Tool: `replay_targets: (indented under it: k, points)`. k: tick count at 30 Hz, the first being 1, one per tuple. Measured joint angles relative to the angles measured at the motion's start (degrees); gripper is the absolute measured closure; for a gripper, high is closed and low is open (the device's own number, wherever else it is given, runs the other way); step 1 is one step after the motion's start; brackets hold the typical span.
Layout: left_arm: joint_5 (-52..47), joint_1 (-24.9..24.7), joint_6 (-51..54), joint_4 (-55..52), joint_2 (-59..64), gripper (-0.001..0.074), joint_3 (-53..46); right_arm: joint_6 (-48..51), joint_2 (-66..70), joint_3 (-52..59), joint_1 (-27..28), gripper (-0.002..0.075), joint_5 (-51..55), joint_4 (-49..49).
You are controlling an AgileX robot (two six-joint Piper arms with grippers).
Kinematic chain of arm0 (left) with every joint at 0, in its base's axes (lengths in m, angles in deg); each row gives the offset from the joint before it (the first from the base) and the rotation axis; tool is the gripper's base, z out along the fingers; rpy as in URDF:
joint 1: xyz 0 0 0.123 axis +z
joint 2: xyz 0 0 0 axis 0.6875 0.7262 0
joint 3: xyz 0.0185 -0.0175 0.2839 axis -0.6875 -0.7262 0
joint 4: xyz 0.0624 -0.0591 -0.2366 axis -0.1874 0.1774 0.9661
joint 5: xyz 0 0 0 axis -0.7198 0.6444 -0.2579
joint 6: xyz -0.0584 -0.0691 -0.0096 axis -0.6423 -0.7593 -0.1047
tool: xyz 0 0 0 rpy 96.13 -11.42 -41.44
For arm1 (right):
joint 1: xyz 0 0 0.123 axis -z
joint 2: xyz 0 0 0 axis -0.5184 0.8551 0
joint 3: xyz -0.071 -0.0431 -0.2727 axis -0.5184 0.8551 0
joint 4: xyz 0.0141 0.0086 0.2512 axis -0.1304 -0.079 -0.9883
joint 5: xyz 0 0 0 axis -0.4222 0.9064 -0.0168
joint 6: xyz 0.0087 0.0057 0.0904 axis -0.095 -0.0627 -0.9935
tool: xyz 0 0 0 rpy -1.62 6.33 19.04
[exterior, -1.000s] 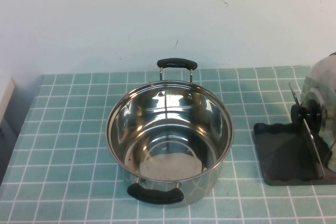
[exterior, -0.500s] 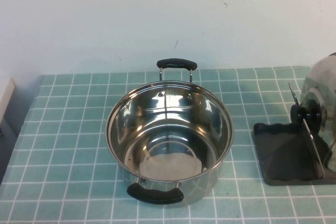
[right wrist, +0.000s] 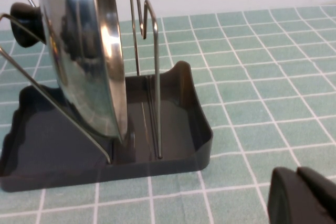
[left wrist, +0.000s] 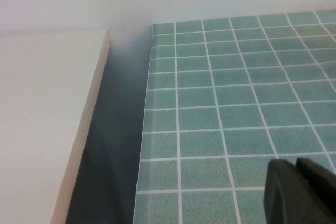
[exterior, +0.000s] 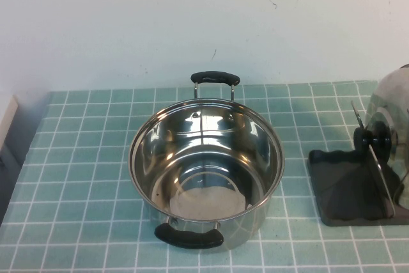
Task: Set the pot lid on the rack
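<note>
Placement looks done: pot lid (right wrist: 92, 51) on edge in the rack (right wrist: 194, 129), between the wire dividers (right wrist: 149, 72), at the table's right, well apart from the steel pot (exterior: 206, 171). Disc near upright, black knob (exterior: 372, 139) facing the pot. Probably only retreat left (nothing in either grasp). Left gripper (left wrist: 302, 192) clenched, parked over the tiled mat's (left wrist: 236, 93) left edge; right gripper (right wrist: 302, 195) clenched, just beside the rack.
</note>
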Motion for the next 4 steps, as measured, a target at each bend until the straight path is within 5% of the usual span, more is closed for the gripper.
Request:
replay_targets:
  k: [4]
  points:
    - [0.0, 0.0, -0.13, 0.0, 0.0, 0.0737, 0.0, 0.0, 0.0, 0.0, 0.0, 0.0729, 0.0, 0.0]
